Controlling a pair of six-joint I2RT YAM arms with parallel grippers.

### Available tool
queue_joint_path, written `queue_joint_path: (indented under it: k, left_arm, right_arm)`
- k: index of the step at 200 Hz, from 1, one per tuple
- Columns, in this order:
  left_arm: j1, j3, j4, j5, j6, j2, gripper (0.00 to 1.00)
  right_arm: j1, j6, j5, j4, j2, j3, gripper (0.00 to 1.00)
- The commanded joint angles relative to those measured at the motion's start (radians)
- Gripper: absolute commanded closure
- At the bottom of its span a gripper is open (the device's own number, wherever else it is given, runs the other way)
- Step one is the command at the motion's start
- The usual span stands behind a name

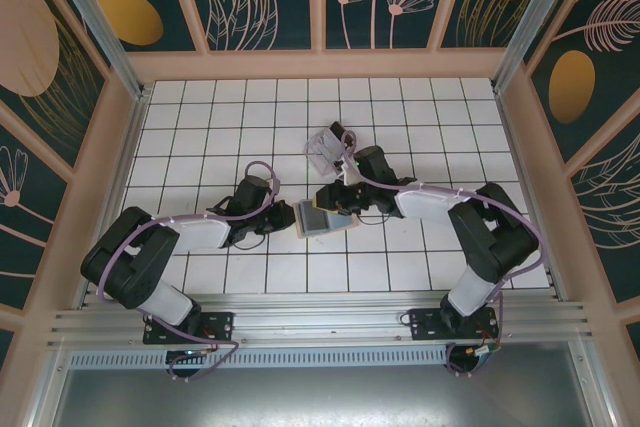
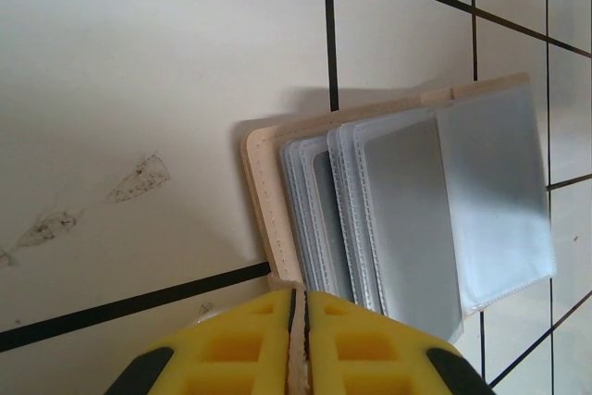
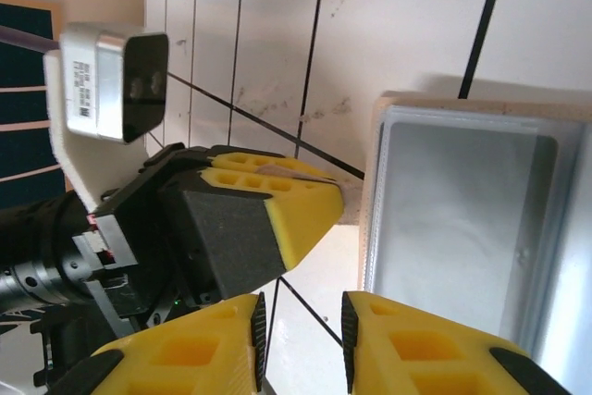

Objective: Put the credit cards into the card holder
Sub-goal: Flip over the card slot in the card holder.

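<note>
The card holder [image 1: 322,219] lies open at the middle of the white tiled counter [image 1: 200,127]: a tan stitched cover [image 2: 262,191] with a fan of clear grey plastic sleeves [image 2: 416,219]; no writing is readable on it. The credit cards [image 1: 322,155], a pale whitish pile, lie just above it in the top view. The left claw [image 2: 298,298], of yellow foam pads, is pinched on the tab at the cover's left edge. The right claw [image 3: 301,321] hovers beside the holder, its pads slightly apart with nothing between them.

The card holder [image 1: 322,219] lies at the frame's centre on the table [image 1: 200,117]. The left gripper [image 1: 289,215] meets its left edge, the right gripper [image 1: 338,203] its upper right. The credit cards [image 1: 324,152] lie above, apart.
</note>
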Motion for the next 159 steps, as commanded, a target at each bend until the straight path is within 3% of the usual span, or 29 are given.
queue_joint_path:
  k: [1, 45, 86, 106, 140, 159]
  left_arm:
    - [-0.007, 0.001, -0.002, -0.003, 0.01, -0.01, 0.88]
    - [-0.007, 0.023, -0.053, -0.04, 0.03, -0.052, 0.87]
    - [-0.007, 0.035, -0.09, -0.061, 0.047, -0.072, 0.85]
    - [-0.007, 0.035, -0.094, -0.072, 0.049, -0.083, 0.76]
    - [-0.007, 0.051, -0.152, -0.13, 0.065, -0.113, 0.52]
    - [-0.007, 0.065, -0.182, -0.169, 0.078, -0.146, 0.51]
  right_arm:
    - [-0.007, -0.005, -0.004, 0.004, 0.001, 0.025, 0.69]
    - [-0.064, -0.13, 0.121, -0.148, -0.022, 0.078, 0.69]
    - [-0.099, -0.169, 0.122, -0.179, -0.008, 0.104, 0.68]
    - [-0.106, -0.192, 0.154, -0.202, 0.001, 0.105, 0.68]
    - [-0.125, -0.223, 0.194, -0.223, 0.002, 0.111, 0.68]
    - [-0.14, -0.252, 0.219, -0.249, -0.001, 0.132, 0.68]
